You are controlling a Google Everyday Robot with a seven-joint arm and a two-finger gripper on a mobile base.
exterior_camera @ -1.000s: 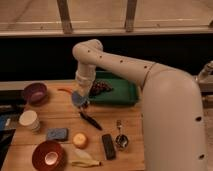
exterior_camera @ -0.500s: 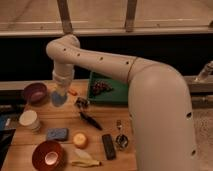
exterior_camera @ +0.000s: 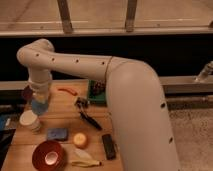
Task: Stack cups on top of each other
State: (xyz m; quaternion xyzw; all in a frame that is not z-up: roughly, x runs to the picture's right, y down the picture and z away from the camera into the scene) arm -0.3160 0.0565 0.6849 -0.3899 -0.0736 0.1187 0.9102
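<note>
My gripper [exterior_camera: 39, 101] hangs from the arm at the left side of the wooden table [exterior_camera: 65, 112]. It is shut on the blue-grey cup [exterior_camera: 39, 107] and holds it just above and slightly right of the cream-white cup [exterior_camera: 29, 120]. The cream-white cup stands upright near the table's left edge. The blue-grey cup's top is hidden by the gripper.
A purple bowl [exterior_camera: 25, 93] is partly hidden behind the wrist. A red-orange bowl [exterior_camera: 48, 155] sits at the front left. Also on the table are a blue sponge [exterior_camera: 57, 134], a round yellow fruit [exterior_camera: 80, 140], a banana [exterior_camera: 83, 162], a black remote [exterior_camera: 108, 146], a black tool [exterior_camera: 90, 120] and a green tray [exterior_camera: 96, 91].
The arm has swung left and slightly up with the blue-grey cup, from the table's middle to just above the cream-white cup.
</note>
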